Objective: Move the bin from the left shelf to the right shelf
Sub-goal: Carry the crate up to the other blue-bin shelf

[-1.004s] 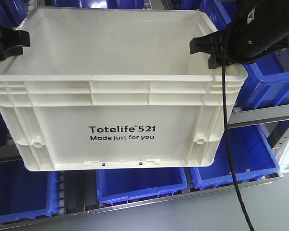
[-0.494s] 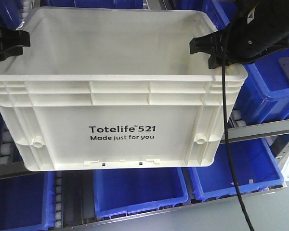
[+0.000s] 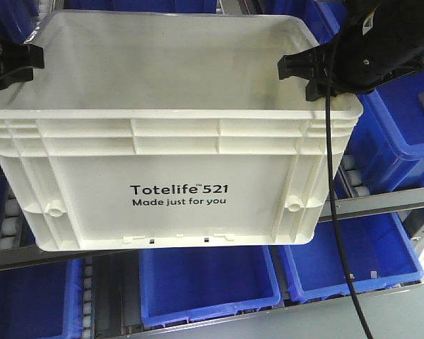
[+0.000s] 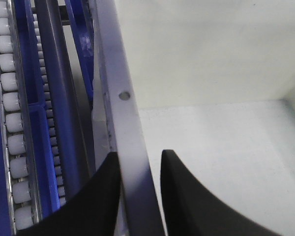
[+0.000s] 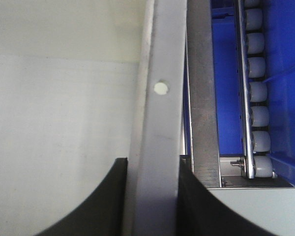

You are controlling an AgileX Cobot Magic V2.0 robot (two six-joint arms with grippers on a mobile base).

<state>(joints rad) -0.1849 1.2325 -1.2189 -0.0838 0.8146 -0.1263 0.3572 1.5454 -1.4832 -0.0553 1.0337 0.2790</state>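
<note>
Bin (image 3: pixel 177 162) hangs between claws, above blue bins (image 3: pixel 205 282). Left claw (image 3: pixel 34 58) and right claw (image 3: pixel 288 69) each pinch rim (image 4: pixel 130 123) on own side. Judgement: carry sideways with claws level and at same pace, no twist. Mind cable (image 3: pixel 339 233) below right claw.

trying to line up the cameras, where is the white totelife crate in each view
Front view: the white Totelife crate fills the centre, print facing the camera.
Left wrist: its rim runs up the middle, with the interior at right.
Right wrist: its rim runs up the middle, with the interior at left.
Shared landmark: the roller track, at far left in the left wrist view and at right in the right wrist view.
</note>
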